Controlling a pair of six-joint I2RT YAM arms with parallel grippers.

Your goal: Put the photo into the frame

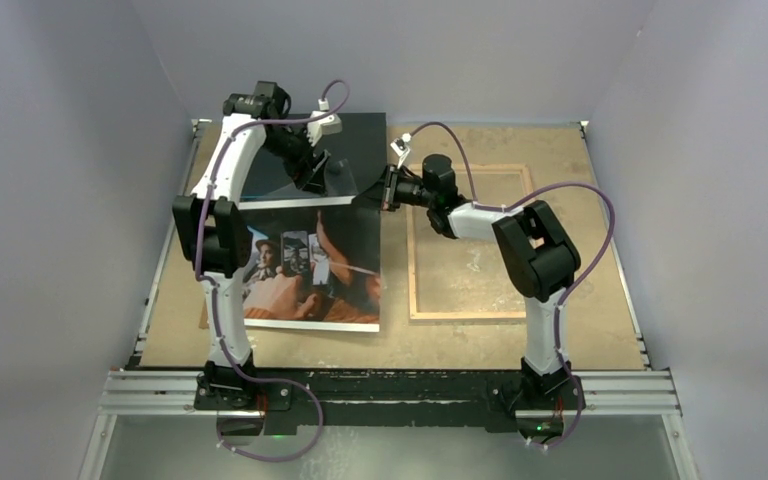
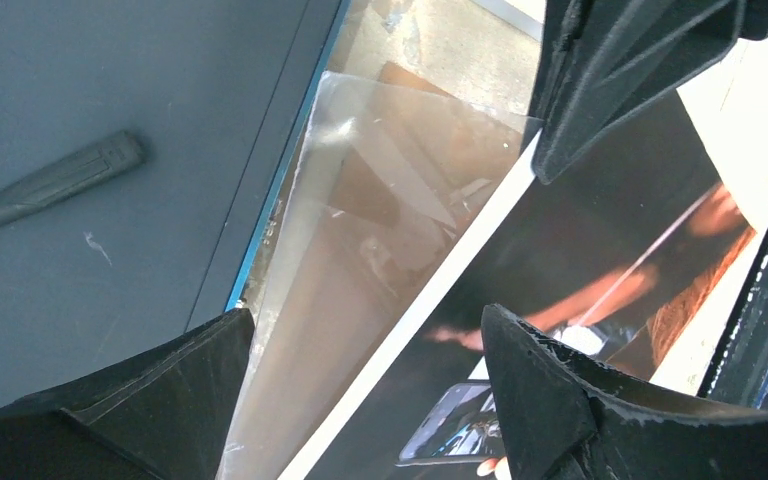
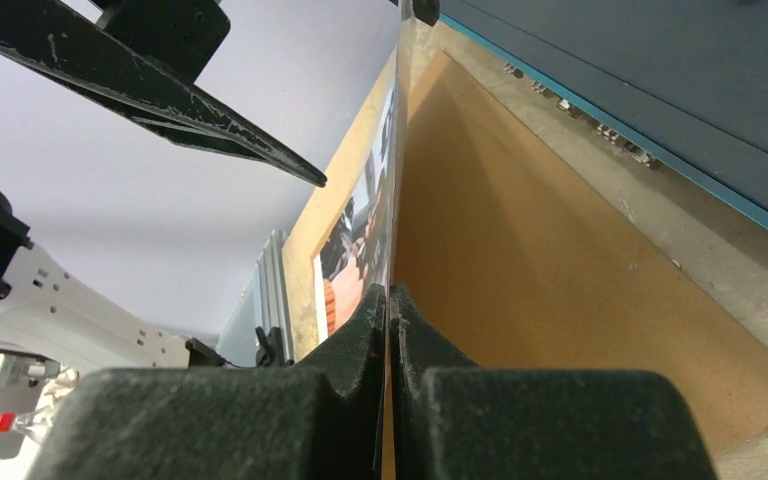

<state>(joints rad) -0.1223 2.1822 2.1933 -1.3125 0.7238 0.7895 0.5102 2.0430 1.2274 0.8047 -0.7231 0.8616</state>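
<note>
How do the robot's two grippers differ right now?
The right gripper is shut, pinching the photo; the left gripper is open, holding nothing. The right sits at the photo's far right corner; the left hovers over its far edge. Both are black, with two fingers.

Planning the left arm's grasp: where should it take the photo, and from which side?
Probably its far white-bordered edge, from the far side, one finger over, one under. The photo is a thin sheet, and the right end effector, shut on its far right corner, seems to lift that edge.
</note>
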